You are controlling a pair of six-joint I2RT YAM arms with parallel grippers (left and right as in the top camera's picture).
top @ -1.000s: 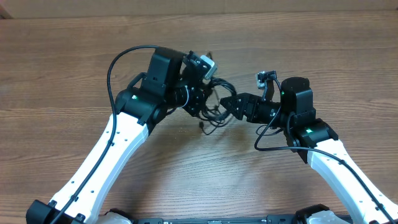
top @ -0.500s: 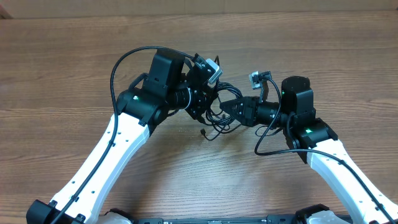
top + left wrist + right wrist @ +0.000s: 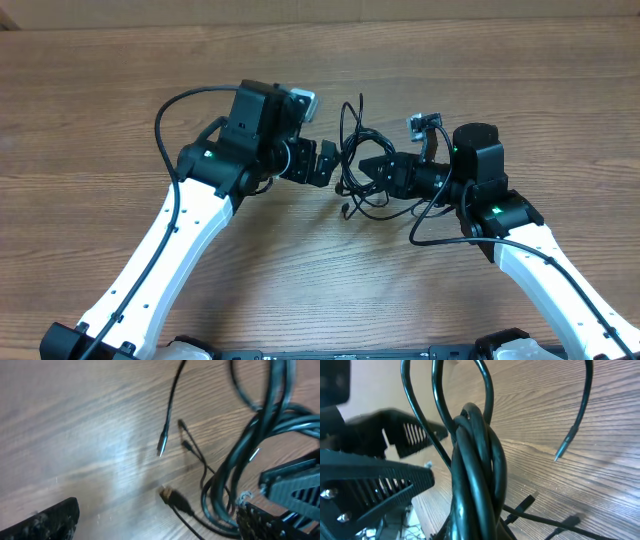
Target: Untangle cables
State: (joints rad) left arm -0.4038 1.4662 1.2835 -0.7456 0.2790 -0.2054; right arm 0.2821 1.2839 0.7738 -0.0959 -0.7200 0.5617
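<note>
The cables are thin black cords bunched in a tangle at the table's middle, with loops rising toward the far side and a plug end trailing near. My right gripper is shut on the tangle from the right. In the right wrist view the thick bundle of cables fills the centre and hides my right gripper's jaws. My left gripper stands open just left of the tangle, holding nothing. In the left wrist view the cables hang at the right, with loose plugs above the wood between the fingers.
The wooden table stretches all round the arms. Thick black arm wires loop off the left arm and under the right arm. The left gripper's ribbed fingers show at the left of the right wrist view.
My left gripper has opened, let go of the tangle and drawn back to the left. My right gripper has shut on the tangle, and the loops now stand out toward the far side.
</note>
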